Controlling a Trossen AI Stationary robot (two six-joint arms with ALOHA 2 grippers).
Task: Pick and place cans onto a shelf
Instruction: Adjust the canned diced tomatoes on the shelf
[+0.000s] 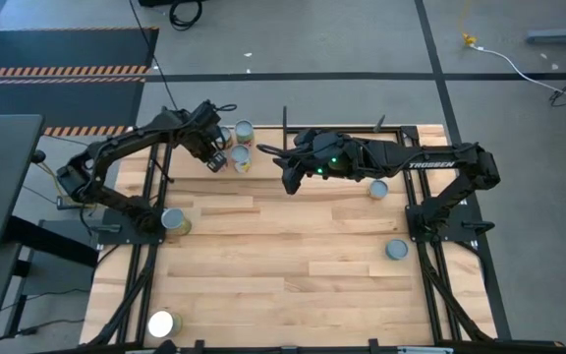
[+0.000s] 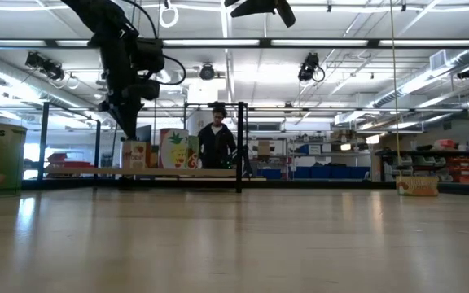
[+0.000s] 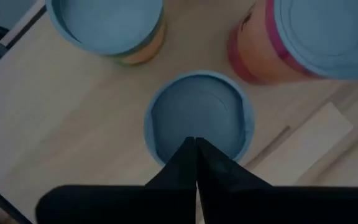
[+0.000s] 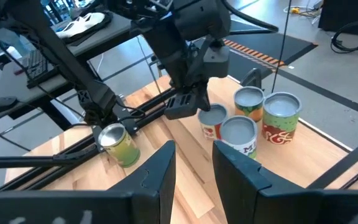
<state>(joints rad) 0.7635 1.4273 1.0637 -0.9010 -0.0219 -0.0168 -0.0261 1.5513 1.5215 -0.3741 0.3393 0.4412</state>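
1. The left gripper (image 3: 196, 146) hangs straight over a can (image 3: 197, 118) on the shelf (image 3: 61, 124), its fingers pressed together tip to tip and gripping nothing. It looks to me like a lift-off after setting that can down, since the can stands on its own.
2. Four cans cluster at the shelf's left end (image 4: 253, 118), packed close so later ones have room further along; the left arm sits above the one nearest the table side (image 4: 212, 121).
3. The right gripper (image 4: 194, 168) hovers over the middle of the table with its fingers apart and empty, pointing toward the shelf. It seems to wait clear of the left arm's work.
4. Four cans remain on the tabletop (image 1: 283, 285): one beside the left arm's base (image 1: 174, 220), a glaring white-lidded one at the near left corner (image 1: 161, 323), and two on the right side (image 1: 378, 189) (image 1: 396, 250).
5. By my reckoning the task is about half done; the two right-side cans lie in the right arm's easy reach.
6. A person (image 2: 217, 146) stands in the room beyond the shelf, away from the arms.
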